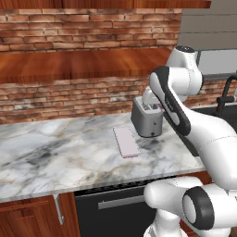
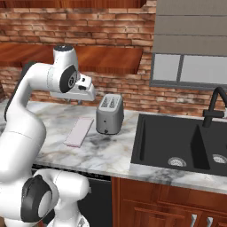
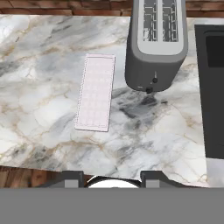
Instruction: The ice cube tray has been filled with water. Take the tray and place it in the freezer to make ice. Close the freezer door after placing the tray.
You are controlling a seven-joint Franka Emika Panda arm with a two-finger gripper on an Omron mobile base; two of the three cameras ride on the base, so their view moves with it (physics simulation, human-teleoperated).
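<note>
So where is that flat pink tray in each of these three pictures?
Left base view: the ice cube tray lies flat on the marble counter, centre, left of the toaster.
Right base view: the tray lies left of centre, again left of the toaster.
Hand view: the tray sits upper left of centre, lengthwise.
Shared landmark: the grey toaster, close beside the tray everywhere.

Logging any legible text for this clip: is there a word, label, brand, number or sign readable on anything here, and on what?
No readable text in any of the three views.
Toaster: two small dark controls on its front, no label or brand legible.
Ice cube tray: only a faint grid pattern, no writing.
Marble counter, brick wall, black sink and faucet: all unmarked.
</note>
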